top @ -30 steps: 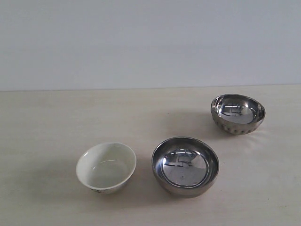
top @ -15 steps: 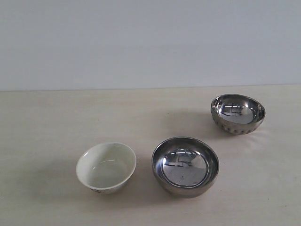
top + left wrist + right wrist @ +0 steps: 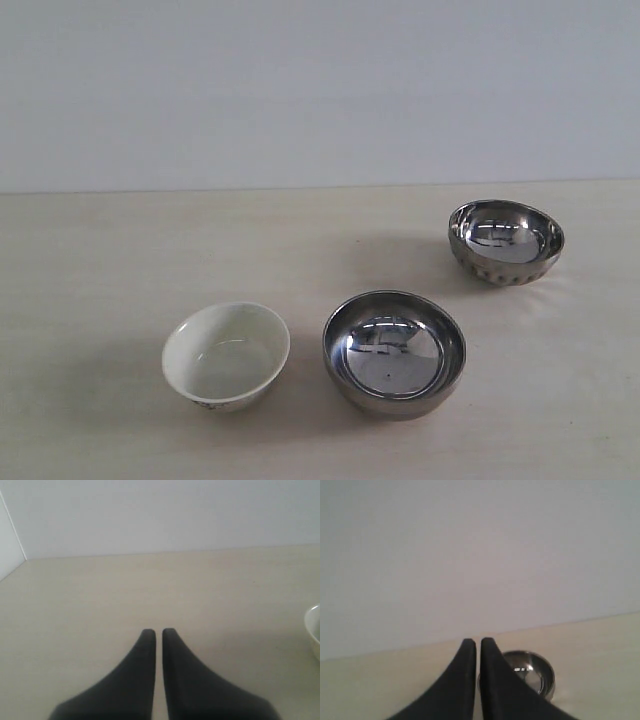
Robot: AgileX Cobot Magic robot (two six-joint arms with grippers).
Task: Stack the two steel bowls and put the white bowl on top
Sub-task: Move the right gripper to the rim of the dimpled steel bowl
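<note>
While both pincers sit closed and empty, the white bowl (image 3: 314, 630) lies ahead of the left gripper (image 3: 158, 632), to one side; a steel bowl (image 3: 527, 672) stands just beyond the right gripper (image 3: 478, 642); smooth steel bowl (image 3: 394, 352) and dimpled steel bowl (image 3: 506, 241) stand apart.

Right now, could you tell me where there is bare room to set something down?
Bare table lies left of the white bowl and behind it, up to the wall. Crowded: the right side, around the smooth steel bowl and dimpled steel bowl.
</note>
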